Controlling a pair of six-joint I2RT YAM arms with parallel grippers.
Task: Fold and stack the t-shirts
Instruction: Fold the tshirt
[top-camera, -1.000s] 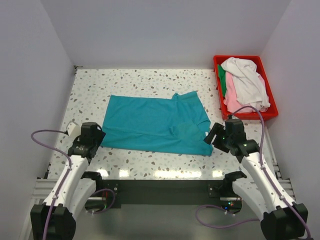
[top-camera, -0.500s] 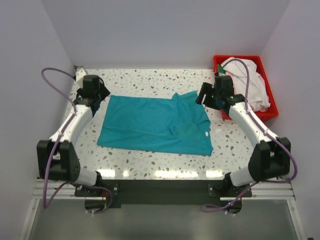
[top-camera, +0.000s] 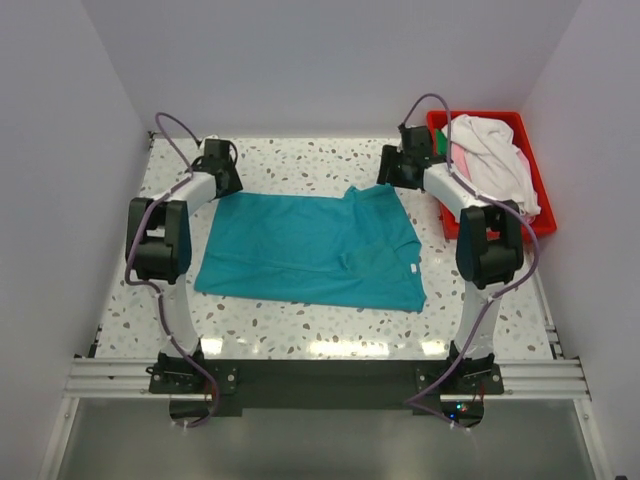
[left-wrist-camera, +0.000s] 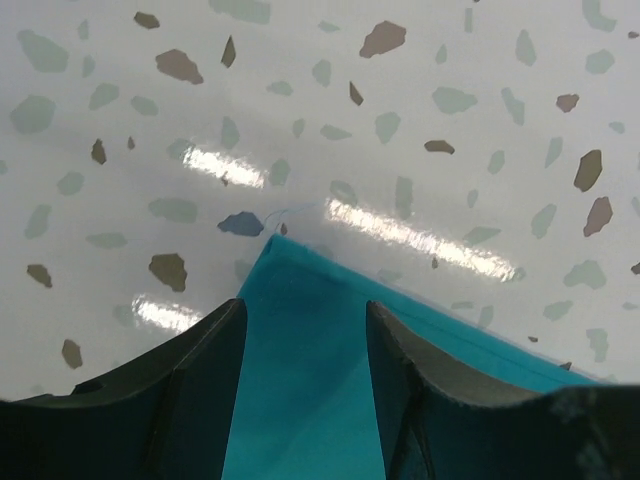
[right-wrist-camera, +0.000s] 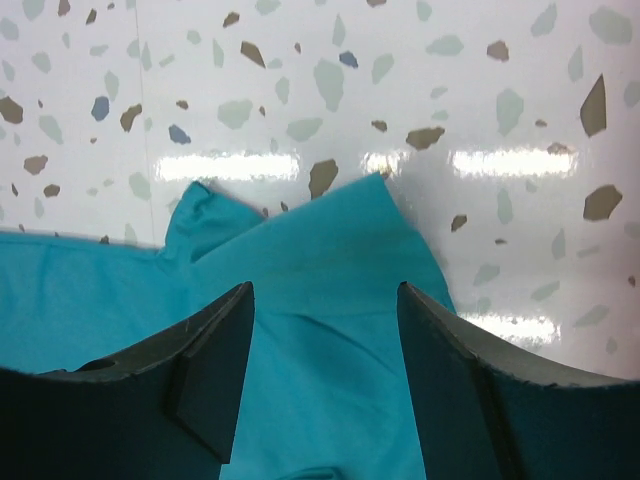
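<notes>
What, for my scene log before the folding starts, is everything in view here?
teal t-shirt: one, teal, spread flat mid-table
white t-shirt: one, white, bunched on top in the bin
pink t-shirt: one, pink, in the bin under the white one
dark green t-shirt: one, dark green, at the bin's left wall, mostly hidden
bin: one, red, far right corner of the table
table: one, white with speckles
left gripper: one, black, open, over the teal t-shirt's far left corner
right gripper: one, black, open, over its far right corner
</notes>
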